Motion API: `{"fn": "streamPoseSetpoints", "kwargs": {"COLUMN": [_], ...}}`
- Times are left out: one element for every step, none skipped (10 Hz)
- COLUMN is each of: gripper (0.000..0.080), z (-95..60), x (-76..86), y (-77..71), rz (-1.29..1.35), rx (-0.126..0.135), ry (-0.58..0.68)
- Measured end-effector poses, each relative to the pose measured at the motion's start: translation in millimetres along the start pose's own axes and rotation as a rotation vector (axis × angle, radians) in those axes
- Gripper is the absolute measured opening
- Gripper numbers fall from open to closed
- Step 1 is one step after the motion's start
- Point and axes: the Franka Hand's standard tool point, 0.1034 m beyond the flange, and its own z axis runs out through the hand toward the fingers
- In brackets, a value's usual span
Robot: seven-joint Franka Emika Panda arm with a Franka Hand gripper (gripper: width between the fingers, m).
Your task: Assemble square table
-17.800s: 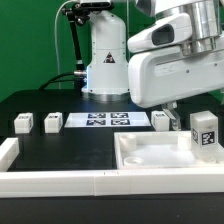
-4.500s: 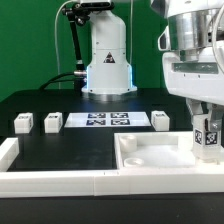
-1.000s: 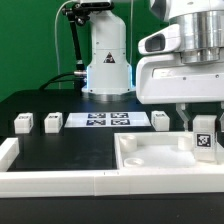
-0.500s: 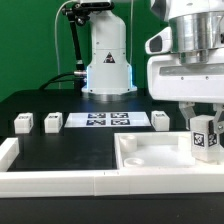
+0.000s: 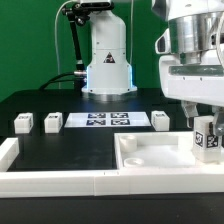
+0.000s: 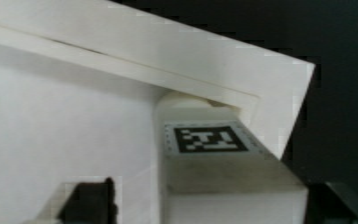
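The square table's white slab (image 5: 150, 158) lies rim-up at the exterior view's right. One tagged white leg (image 5: 207, 139) stands upright in its near right corner. My gripper (image 5: 205, 126) hangs straight above that leg, open, with a finger on either side. In the wrist view the leg (image 6: 208, 150) sits in the slab's corner (image 6: 51, 110) between my dark fingers (image 6: 91, 200). A gap shows between this finger and the leg. Three more legs (image 5: 22, 122) (image 5: 52, 122) (image 5: 160, 119) lie in a row on the black table.
The marker board (image 5: 105, 120) lies flat between the loose legs. A long white rail (image 5: 90, 181) runs along the front edge and turns up the exterior view's left side. The robot's base (image 5: 107, 60) stands behind the board.
The wrist has turned above the slab's corner and the jaws have closed in toward the leg. The leg stays upright in the corner.
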Motion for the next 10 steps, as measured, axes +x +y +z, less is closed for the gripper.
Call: {"fn": "streamPoseSetpoints", "kwargs": {"gripper": [0.0542,0.0630,0.0645,0.0645,0.0649,0.0648,0.0648,0.0648,0.0648,0.0648], "z": [0.1,0.0,0.0,0.0,-0.7,-0.6,-0.6,-0.6,-0.6,0.2], "x": [-0.8,-0.4,-1.1,-2.0,-3.0,-2.2,-2.0,-2.0,-1.8,-3.9], "y": [1.1,1.0,0.8,0.5,-0.4,0.0,0.0,0.0,0.1,0.0], "rz": [-0.040,-0.110,-0.208,-0.317,-0.404,-0.481,-0.541,-0.579,-0.681,-0.781], "rx": [-0.011,-0.011,-0.011,-0.012,-0.015,-0.014,-0.014,-0.014,-0.014,-0.024], "ry": [-0.005,-0.004,-0.005,-0.007,-0.011,-0.012,-0.012,-0.012,-0.013,-0.004]}}
